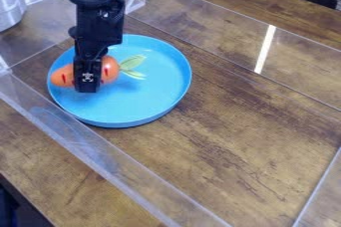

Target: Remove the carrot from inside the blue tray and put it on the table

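The round blue tray lies on the dark wood table at the left. My black gripper comes down from above over the tray's left part and is shut on the orange carrot. The carrot sticks out on both sides of the fingers, its green leaves pointing right. It hangs slightly above the tray floor, level with the left rim.
A clear plastic wall runs along the table's front-left side, close to the tray. A bright light reflection streaks the tabletop to the right. Bare wood lies right of and in front of the tray.
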Available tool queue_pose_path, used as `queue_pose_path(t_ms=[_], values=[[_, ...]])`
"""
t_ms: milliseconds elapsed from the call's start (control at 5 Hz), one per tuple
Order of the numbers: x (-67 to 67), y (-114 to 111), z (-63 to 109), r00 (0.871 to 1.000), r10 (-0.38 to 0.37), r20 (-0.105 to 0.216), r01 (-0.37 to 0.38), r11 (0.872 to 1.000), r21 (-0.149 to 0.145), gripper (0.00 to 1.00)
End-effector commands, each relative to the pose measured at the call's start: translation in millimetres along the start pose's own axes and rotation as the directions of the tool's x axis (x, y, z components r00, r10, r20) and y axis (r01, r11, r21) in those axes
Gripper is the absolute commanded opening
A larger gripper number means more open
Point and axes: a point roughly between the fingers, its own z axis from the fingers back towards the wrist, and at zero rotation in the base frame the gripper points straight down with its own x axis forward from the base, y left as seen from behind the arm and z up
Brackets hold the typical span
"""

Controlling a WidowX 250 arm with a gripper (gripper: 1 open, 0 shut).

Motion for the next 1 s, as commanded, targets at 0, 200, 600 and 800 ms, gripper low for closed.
queue_pose_path(t_ms=[0,200,600,800], values=[[6.0,8.3,31.0,0.998,-0.005,0.055,0.000,0.996,0.089,0.00],[6.1,7.6,33.7,0.998,-0.006,0.055,0.001,0.996,0.092,0.00],[6.0,6.4,38.5,0.998,-0.007,0.056,0.002,0.995,0.095,0.00],[5.9,5.7,40.9,0.998,-0.008,0.057,0.003,0.995,0.097,0.00]])
